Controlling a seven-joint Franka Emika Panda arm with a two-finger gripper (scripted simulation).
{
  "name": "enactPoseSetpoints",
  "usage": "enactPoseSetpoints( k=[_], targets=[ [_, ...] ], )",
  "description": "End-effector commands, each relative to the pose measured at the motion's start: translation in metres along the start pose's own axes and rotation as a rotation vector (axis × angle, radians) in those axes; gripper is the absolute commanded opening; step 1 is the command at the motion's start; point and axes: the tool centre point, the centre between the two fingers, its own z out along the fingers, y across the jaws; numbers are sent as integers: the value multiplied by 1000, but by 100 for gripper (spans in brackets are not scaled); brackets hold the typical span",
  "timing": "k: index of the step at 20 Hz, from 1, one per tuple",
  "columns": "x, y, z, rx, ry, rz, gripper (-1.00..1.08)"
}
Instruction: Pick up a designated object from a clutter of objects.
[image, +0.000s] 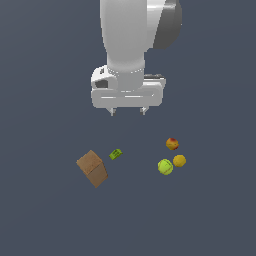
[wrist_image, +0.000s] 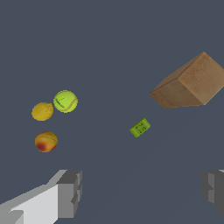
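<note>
The orange-yellow ball with a red patch (image: 172, 144) lies on the floor toward the exterior view's right; it also shows in the wrist view (wrist_image: 46, 141). Close by it are the yellow-green ball (image: 165, 166) (wrist_image: 65, 101) and the plain orange-yellow ball (image: 179, 160) (wrist_image: 42, 111). My gripper (image: 128, 111) hangs high above the floor, open and empty, up and to the left of the three balls in the exterior view. Its fingers (wrist_image: 70, 192) stand wide apart in the wrist view.
A brown box (image: 92, 168) (wrist_image: 190, 83) lies tilted toward the exterior view's left. A tiny green block (image: 115, 154) (wrist_image: 140, 127) lies between the box and the balls. The floor (image: 210, 215) is a plain dark grey.
</note>
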Motion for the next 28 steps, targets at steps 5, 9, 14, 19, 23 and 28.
enactPoseSetpoints(
  k=[5, 9, 14, 19, 23, 28],
  targets=[
    [7, -39, 43, -24, -6, -108, 100],
    [8, -76, 82, -39, -10, -212, 100],
    [-2, -133, 139, -48, -13, -368, 100],
    [-19, -178, 182, -43, -14, -493, 100],
    [-32, -203, 205, -35, -15, -562, 100],
    [-42, -220, 221, -28, -16, -609, 100]
  ],
)
